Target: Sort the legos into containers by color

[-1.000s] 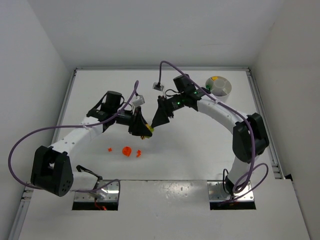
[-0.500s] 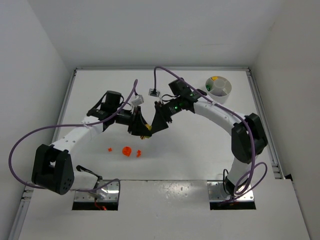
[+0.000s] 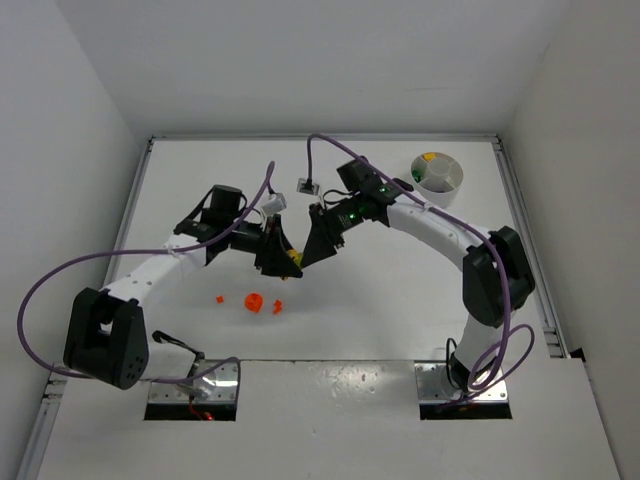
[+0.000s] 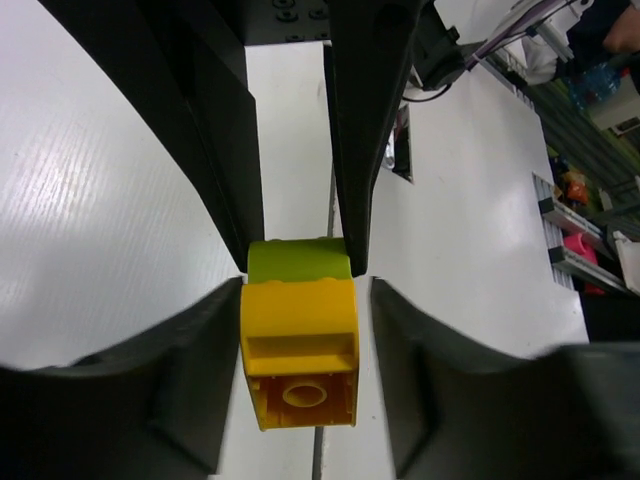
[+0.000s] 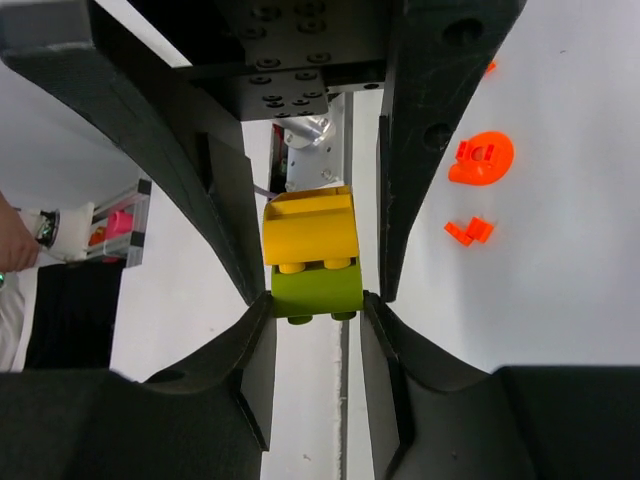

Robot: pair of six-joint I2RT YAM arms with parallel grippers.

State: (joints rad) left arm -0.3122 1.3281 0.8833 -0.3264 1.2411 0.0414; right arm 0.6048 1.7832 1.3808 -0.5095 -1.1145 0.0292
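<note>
Partly done: the dish at 1 o'clock holds yellow and green pieces. The orange legos lie loose at 8 o'clock, and a joined yellow brick and green brick hang at centre. Since the earlier frame the right gripper has moved in and clamped the green brick, while the left gripper has released the yellow brick.

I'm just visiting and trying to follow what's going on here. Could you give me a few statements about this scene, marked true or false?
1. A yellow brick is joined to a green brick. True.
2. The right gripper clamps the green brick. True.
3. The orange pieces lie in the white dish. False: they lie on the table.
4. The white dish stands at the table's near left. False: it stands at the far right.
</note>
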